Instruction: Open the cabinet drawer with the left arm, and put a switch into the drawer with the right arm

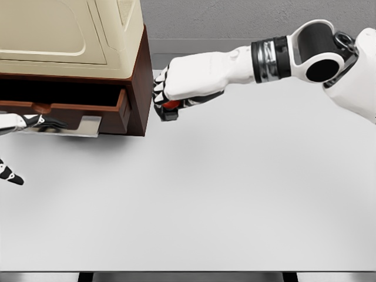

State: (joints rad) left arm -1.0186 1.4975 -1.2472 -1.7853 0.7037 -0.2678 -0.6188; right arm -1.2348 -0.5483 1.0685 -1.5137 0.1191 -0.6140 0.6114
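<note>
- Two white robot arms showed in the single head view, one from each side of the frame.
- One right hand (176,88) sat at upper centre, its arm reaching in from the upper right corner through a black-and-silver wrist band (270,59).
- Its fingers were curled tight around one switch (170,108), a small dark object with a red part, which peeked out beneath the knuckles.
- That switch was held above the table, just beside the cabinet's right side panel and outside the drawer.
- One left hand (26,122) entered at the left edge, mid-height, mostly cut off by the frame.
- Its dark-tipped fingers lay at the front of the drawer, near the handle; whether they gripped anything could not be told.
- One more dark fingertip piece (12,176) showed lower on the left edge, apart from the drawer.
- One cabinet (141,88) of dark reddish-brown wood filled the upper left of the frame.
- One drawer (88,111) stood pulled partway out of it, with a dark gap above its front panel.
- One flat metallic handle ran along the drawer front.
- One cream-coloured appliance (70,35) rested on top of the cabinet.
- One pale grey table (235,200) spread across the middle and lower frame, carrying the cabinet.
- One grey wall (223,17) ran along the top, behind the table.
</note>
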